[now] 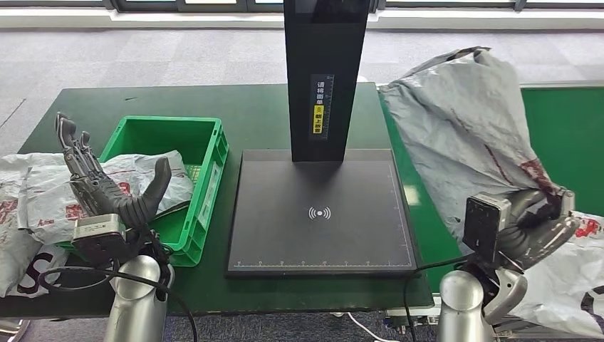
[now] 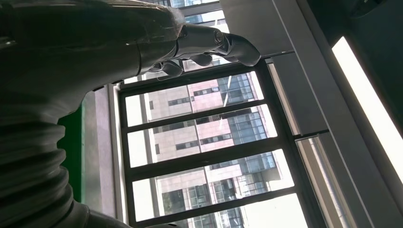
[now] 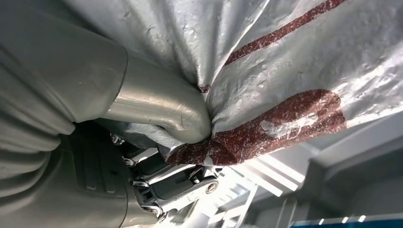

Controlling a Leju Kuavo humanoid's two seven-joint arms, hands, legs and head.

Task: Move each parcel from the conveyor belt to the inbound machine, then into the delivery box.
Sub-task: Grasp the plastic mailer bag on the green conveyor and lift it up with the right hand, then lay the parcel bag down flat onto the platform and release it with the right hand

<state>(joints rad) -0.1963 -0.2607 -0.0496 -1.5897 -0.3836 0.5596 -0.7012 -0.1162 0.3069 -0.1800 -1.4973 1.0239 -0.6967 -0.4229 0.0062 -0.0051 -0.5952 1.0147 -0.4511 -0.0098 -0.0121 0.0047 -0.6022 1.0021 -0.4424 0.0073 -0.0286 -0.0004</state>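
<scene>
Parcel being lifted toward the inbound machine

Right robot hand is pinching a grey plastic parcel by its lower edge, thumb pressing the film against the fingers, so the bag is hanging upright just beside the inbound machine's black scanning plate, probably ready to be laid flat there. Left robot hand is waiting with fingers spread, holding nothing, above the green delivery box, where another grey parcel is lying. The machine and the box are sitting on a dark green tabletop.

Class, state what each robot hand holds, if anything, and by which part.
The right hand grips the grey parcel bag by its bunched lower end. The left hand holds nothing, fingers spread.
</scene>
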